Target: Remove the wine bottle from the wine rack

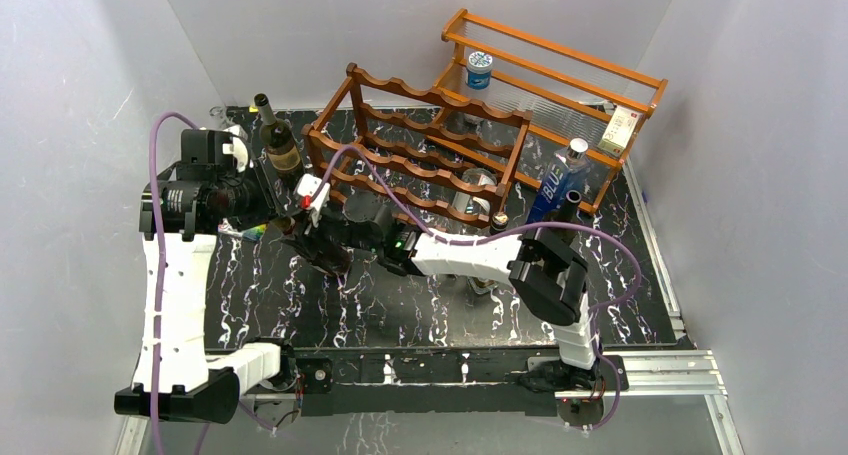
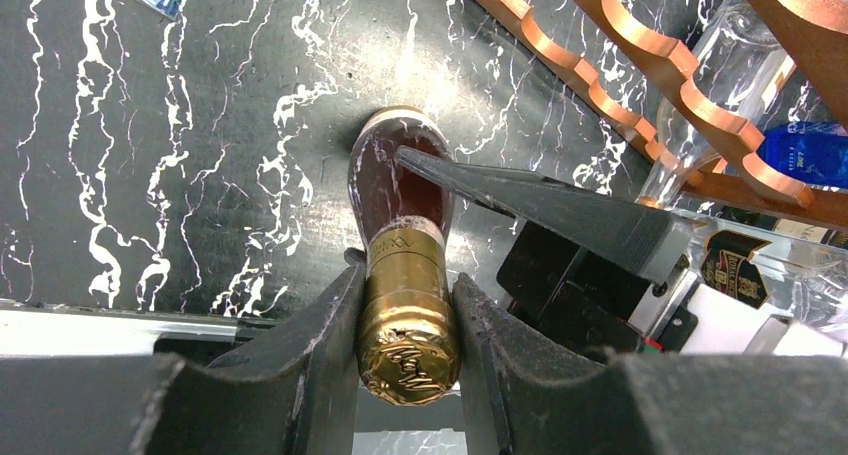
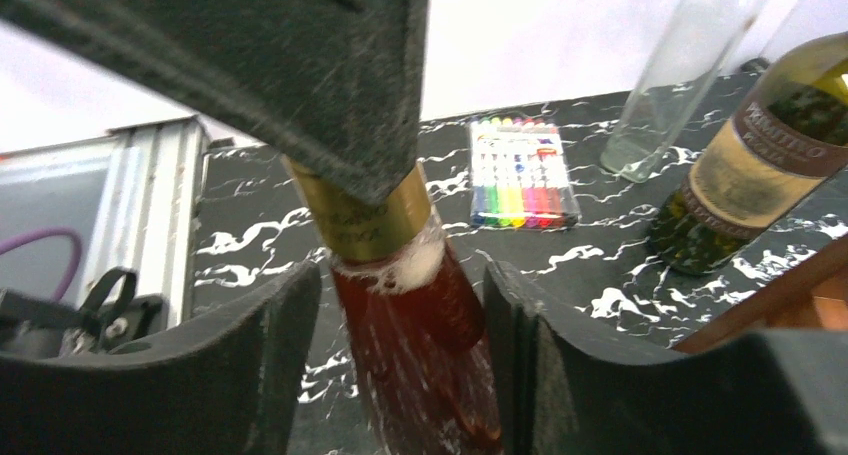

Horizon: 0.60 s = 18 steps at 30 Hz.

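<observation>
A wine bottle with reddish liquid and a gold foil neck is outside the dark wooden wine rack, over the black marbled table by the rack's near left corner. My left gripper is shut on the foil neck. My right gripper straddles the bottle's shoulder below it. Its jaws stand a little over half open, with a thin gap on the left side. From above, both grippers crowd together and hide most of the bottle. One right finger lies against the bottle in the left wrist view.
A green labelled bottle stands left of the rack, with a clear empty bottle behind it. A marker pack lies on the table. A blue bottle and the orange shelf stand to the right. A clear bottle lies in the rack.
</observation>
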### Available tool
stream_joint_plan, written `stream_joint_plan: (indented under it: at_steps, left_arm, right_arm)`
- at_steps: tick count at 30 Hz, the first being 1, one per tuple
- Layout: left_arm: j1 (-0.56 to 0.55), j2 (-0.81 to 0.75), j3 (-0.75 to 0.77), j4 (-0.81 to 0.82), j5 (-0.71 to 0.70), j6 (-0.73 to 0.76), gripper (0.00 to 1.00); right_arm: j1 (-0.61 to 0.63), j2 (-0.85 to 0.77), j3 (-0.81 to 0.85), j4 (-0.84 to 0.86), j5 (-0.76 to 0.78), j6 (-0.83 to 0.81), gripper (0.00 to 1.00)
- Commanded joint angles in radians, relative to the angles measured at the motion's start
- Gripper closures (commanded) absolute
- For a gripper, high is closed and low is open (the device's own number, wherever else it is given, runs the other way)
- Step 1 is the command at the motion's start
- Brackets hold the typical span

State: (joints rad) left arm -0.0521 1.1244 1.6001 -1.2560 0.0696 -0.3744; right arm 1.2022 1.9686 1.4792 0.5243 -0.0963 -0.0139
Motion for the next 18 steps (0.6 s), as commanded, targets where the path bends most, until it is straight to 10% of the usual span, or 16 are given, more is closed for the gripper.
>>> stream_joint_plan:
  at_steps: [1, 7, 11, 18]
  left_arm:
    - [-0.009, -0.020, 0.084, 0.128, 0.145, -0.012, 1.00]
    - [-0.010, -0.040, 0.103, 0.155, 0.195, 0.002, 0.50]
    - [-0.034, -0.042, 0.130, 0.174, 0.215, 0.026, 0.11]
    - [-0.063, -0.060, 0.148, 0.238, 0.248, 0.034, 0.02]
  right_arm:
    - [0.023, 0.016, 0.021, 0.130, 0.114, -0.005, 0.47]
    - [0.023, -0.070, -0.080, 0.185, 0.251, 0.013, 0.92]
    - [0.023, -0.192, -0.220, 0.242, 0.363, 0.034, 1.00]
    - [0.023, -0.374, -0.406, 0.250, 0.506, -0.007, 1.00]
